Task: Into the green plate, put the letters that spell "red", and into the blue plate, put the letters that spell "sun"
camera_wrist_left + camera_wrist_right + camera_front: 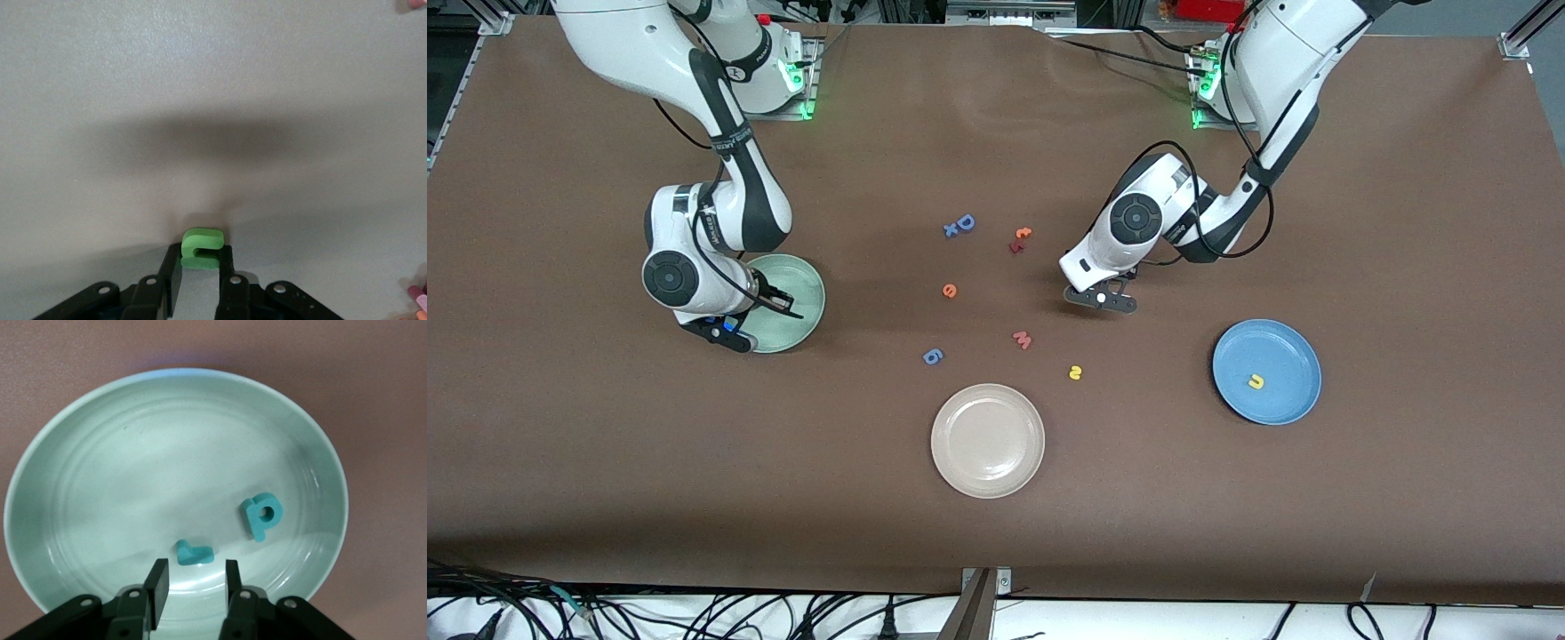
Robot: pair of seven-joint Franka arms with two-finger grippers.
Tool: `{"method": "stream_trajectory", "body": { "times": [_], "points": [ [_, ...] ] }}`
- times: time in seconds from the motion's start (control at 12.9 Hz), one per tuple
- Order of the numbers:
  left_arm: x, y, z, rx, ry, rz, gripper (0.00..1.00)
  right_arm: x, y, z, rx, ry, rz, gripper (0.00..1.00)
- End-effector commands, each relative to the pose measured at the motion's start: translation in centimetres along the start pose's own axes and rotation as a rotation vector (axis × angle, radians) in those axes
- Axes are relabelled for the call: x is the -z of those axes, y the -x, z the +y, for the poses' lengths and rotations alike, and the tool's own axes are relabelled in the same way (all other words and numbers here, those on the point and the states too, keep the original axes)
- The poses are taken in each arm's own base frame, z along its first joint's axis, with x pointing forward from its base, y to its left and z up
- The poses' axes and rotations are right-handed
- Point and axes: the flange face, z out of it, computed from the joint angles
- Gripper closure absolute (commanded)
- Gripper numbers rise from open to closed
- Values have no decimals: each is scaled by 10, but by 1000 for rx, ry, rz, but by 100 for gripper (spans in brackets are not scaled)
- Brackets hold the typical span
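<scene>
The left claw [199, 280] pinches the green letter [201, 248], partly hidden; the right claw [193, 585] is parted over the green plate [80, 453].

Round pale mint-green plate [60, 520] is carrying two teal foam letters, an "r" [194, 554] and a "d" [261, 515]. Round sky-blue plate [1280, 351] is showing a yellow foam "u" [1256, 381]. Black fingers [228, 283] are framing a bright green foam letter [201, 248]. Plain brown table [1405, 222] is bearing an orange "e" [950, 290], a yellow "s" [1075, 372] and a beige round plate [960, 462].
</scene>
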Motion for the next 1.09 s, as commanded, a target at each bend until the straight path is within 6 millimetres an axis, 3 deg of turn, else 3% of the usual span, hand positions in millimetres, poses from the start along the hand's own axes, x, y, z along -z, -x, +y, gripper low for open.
{"method": "stream_trajectory", "body": {
  "times": [0.0, 0.16, 0.31, 0.54, 0.78, 0.93, 1.01],
  "points": [
    [27, -1, -4, -9, -29, 49, 89, 17, 6, -1, 2, -20, -12, 53],
    [64, -14, -9, -20, -74, 32, 89, 35, 20, -13, -26, -21, -26, 45],
    [97, -35, -38, -63, -103, -12, 89, 54, 40, -36, -13, -48, -9, 5],
    [120, -56, -110, -146, -91, -28, 88, 73, 80, -94, -18, -80, 8, 1],
    [123, -68, -190, -213, -59, -33, 88, 84, 120, -151, 25, -114, 26, 1],
    [116, -70, -222, -214, -43, -41, 87, 84, 138, -189, 68, -137, 51, 1],
    [114, -71, -227, -216, -54, -44, 87, 76, 153, -212, 83, -150, 70, 1]
  ]
}}
